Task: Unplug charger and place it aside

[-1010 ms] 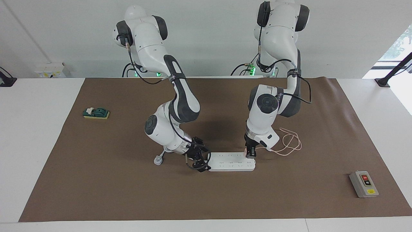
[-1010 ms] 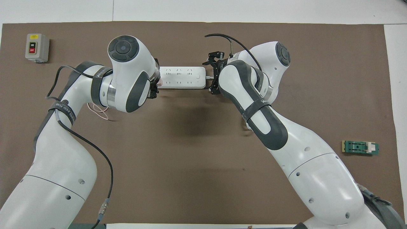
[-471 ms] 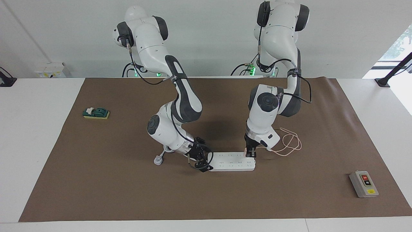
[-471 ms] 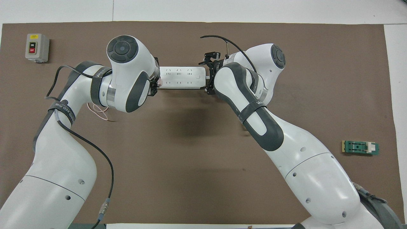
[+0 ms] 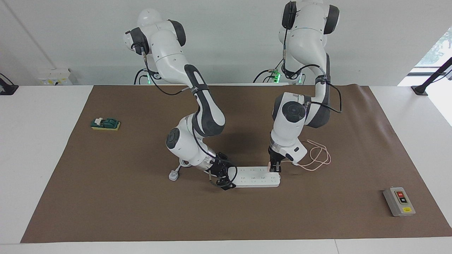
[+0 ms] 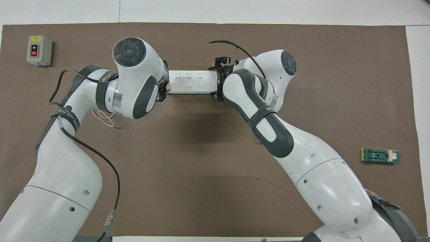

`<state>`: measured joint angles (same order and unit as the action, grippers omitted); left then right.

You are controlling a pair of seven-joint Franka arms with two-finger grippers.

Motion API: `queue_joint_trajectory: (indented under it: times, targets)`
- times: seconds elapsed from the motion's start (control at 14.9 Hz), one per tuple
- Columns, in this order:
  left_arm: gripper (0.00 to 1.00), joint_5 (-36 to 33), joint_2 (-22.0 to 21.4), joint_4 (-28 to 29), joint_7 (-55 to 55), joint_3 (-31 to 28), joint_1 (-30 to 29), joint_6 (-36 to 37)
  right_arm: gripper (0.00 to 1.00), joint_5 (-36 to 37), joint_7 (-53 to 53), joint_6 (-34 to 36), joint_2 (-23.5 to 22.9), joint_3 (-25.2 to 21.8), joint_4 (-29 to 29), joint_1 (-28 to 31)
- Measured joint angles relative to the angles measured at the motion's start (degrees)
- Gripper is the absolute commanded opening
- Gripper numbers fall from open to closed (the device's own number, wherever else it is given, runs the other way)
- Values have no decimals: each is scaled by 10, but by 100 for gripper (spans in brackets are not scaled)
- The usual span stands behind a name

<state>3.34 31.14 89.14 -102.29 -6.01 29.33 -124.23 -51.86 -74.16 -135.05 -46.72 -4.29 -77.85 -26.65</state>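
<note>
The white power strip lies on the brown mat; it also shows in the overhead view. The pale pink charger is plugged into the strip's end toward the left arm, and a bit of it shows in the overhead view. Its thin pink cable loops on the mat beside that end. My left gripper points down, shut on the charger. My right gripper is low and open, with its fingers on either side of the strip's other end.
The strip's thick white cord ends in a white three-pin plug near the right gripper. A grey switch box sits toward the left arm's end. A green block sits toward the right arm's end.
My right gripper has moved only slightly, and its open fingers still straddle the strip's end. The left gripper and the charger have not moved.
</note>
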Motion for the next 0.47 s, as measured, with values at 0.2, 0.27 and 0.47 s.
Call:
queue_joint_trajectory:
  times: [0.2,0.27,0.47]
  targets:
    - [17,0,0,0,0,0,0,0,51,0,0,8,-1,0,3,1]
    - [17,0,0,0,0,0,0,0,33,0,0,10,-2,-1,5,2]
    - [0,0,-1,1,0,0,0,0,5,0,0,10,-2,0,5,2]
